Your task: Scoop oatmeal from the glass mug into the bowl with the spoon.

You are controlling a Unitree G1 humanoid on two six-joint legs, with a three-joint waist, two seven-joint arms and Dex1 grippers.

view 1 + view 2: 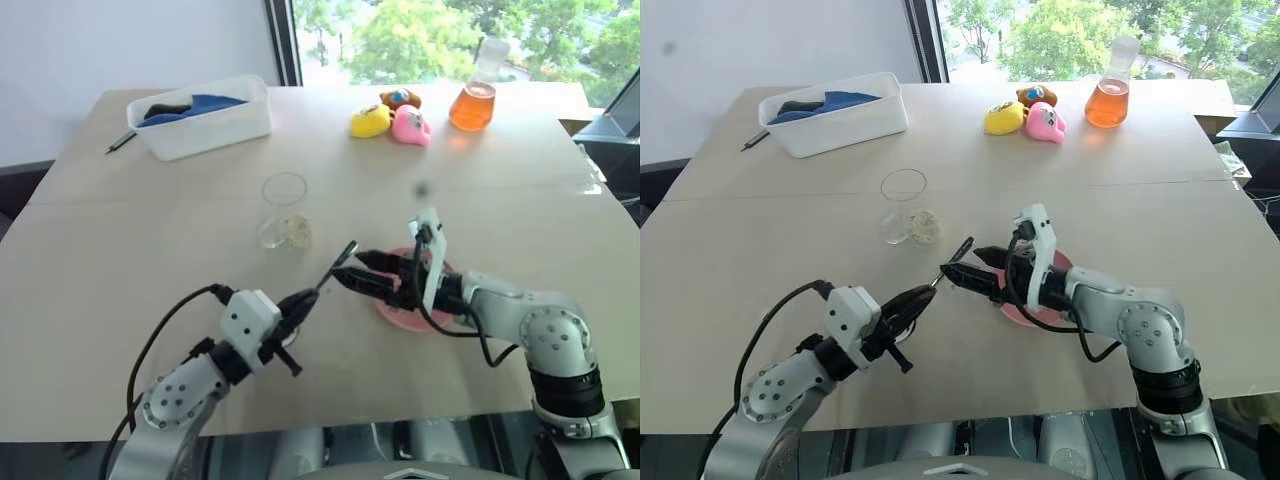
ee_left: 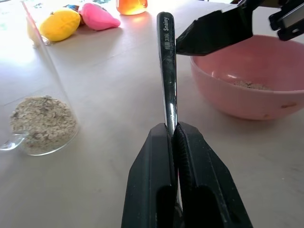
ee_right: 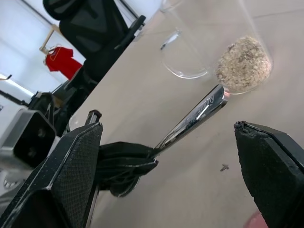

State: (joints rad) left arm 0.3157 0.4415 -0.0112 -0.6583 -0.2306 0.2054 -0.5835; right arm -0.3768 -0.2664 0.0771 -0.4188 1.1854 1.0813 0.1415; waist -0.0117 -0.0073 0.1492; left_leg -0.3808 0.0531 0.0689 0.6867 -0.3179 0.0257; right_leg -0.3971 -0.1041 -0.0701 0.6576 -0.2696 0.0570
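Left eye view, left pincer (image 1: pixel 303 300) level, clamping spoon (image 1: pixel 335 263), right pincer (image 1: pixel 352 270) spread

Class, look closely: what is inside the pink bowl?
The left wrist view shows a thin scatter of oatmeal on the floor of the bowl. Its near wall hides the closest part of the floor, and the right gripper covers much of it from above.
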